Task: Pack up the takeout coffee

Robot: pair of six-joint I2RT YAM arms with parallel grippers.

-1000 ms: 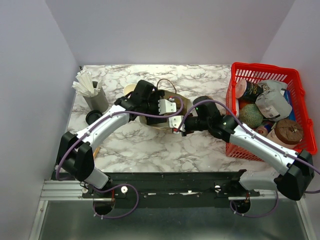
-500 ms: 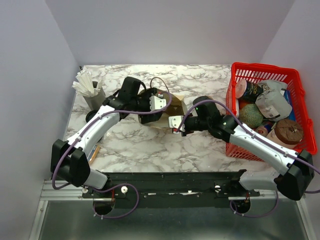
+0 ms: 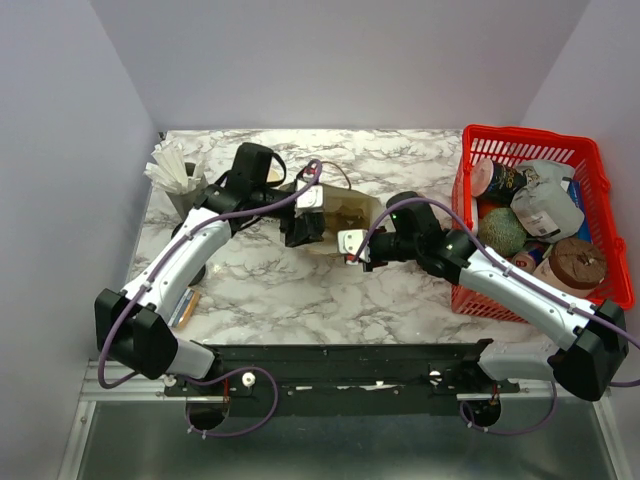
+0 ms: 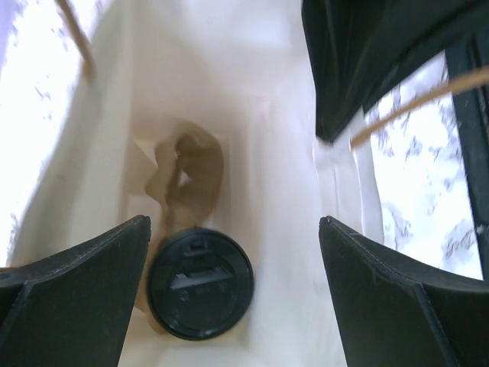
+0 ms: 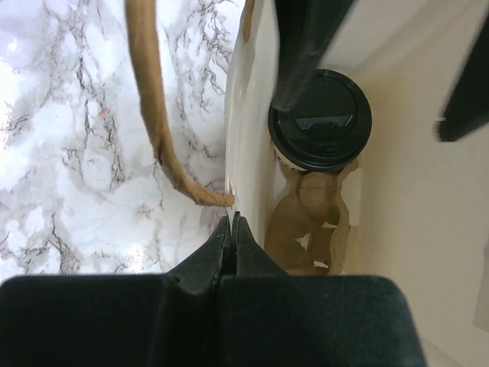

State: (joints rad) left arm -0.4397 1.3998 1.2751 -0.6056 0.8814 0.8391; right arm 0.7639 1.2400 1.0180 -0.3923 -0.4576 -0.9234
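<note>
Left gripper [image 4: 233, 229] is spread as wide as it goes and holds nothing. It hangs right over the mouth of the paper bag [image 4: 252, 92], tilted well over, with its camera looking inside. Between its two black fingers [image 4: 76, 298] you can see the takeout coffee [image 4: 200, 283], standing upright on the bag's floor with its black lid on. The cup is tucked against one end of the bag, next to a molded brown cup carrier at the bottom. The fingers aren't touching the cup.

Right gripper [image 5: 231, 225] is clamped tight on the near rim of the bag, with the wall pinched between its tips. One of the bag's brown twisted handles [image 5: 151, 107] flops out over the marble table [image 5: 61, 153] just beside it.

In the overhead view the bag sits mid-table with both arms meeting at it. There's a red basket [image 3: 466, 190] stuffed with groceries on the right edge. A grey holder of white wrapped sticks [image 3: 183, 178] sits far left (straws or stirrers, can't tell).
</note>
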